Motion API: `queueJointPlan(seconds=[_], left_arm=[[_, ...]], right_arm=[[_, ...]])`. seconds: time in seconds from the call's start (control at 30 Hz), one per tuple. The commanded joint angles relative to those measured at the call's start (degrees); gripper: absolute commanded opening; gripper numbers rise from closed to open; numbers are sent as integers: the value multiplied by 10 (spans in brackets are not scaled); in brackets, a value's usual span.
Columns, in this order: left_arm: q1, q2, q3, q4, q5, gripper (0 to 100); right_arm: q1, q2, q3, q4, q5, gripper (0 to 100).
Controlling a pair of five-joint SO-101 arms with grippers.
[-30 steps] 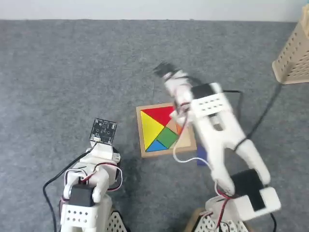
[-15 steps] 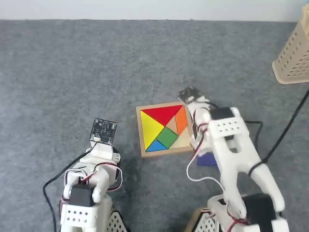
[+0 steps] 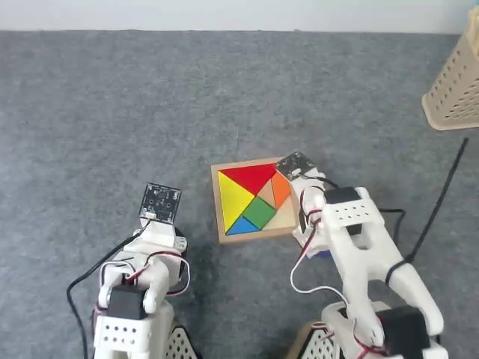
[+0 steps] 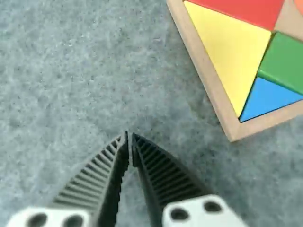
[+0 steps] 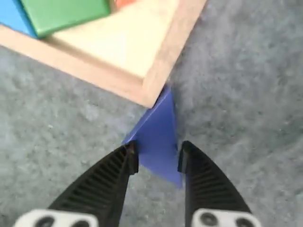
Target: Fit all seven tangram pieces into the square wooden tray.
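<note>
1. Five coloured pcs (image 3: 238, 196) sit in wooden tray (image 3: 217, 202); its near-right corner is bare.
2. Purple triangle (image 5: 156, 139) lies on carpet (image 3: 112, 97), tip touching that corner; R gripper (image 5: 157, 150) fingers parted astride it.
3. L gripper (image 4: 129, 142) clenched, empty, left of tray.

Low over the grey table (image 5: 246, 71) with the right gripper (image 5: 158, 152) parted, black ribbed fingers (image 5: 106, 182) set one to each side of an indigo triangle (image 5: 158, 127) lying flat, both tips right at its edges. Just past the fingers, sharp tip of the triangle touching the outer corner of the tray (image 5: 158, 80). Inside that corner, bare pale wood bordered by a green piece (image 5: 61, 12), with a blue piece (image 5: 12, 21) just beside the green along the rim and a sliver of an orange piece (image 5: 125, 3) at the far side of the bare patch.
</note>
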Motion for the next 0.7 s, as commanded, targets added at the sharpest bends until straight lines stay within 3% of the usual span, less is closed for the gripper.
queueJointPlan(seconds=[0.0,0.27,0.5,0.67], left_arm=[[-4,-11,-10,4,4,12],[-4,-11,-10,4,4,12],[-4,-11,-10,4,4,12],[-4,-11,-10,4,4,12]], right_arm=[[5,15,-4,-21,-18,162],[11,24,-13,-19,-22,191],[3,-111,-12,61,-3,191],[-55,-197,31,71,19,191]])
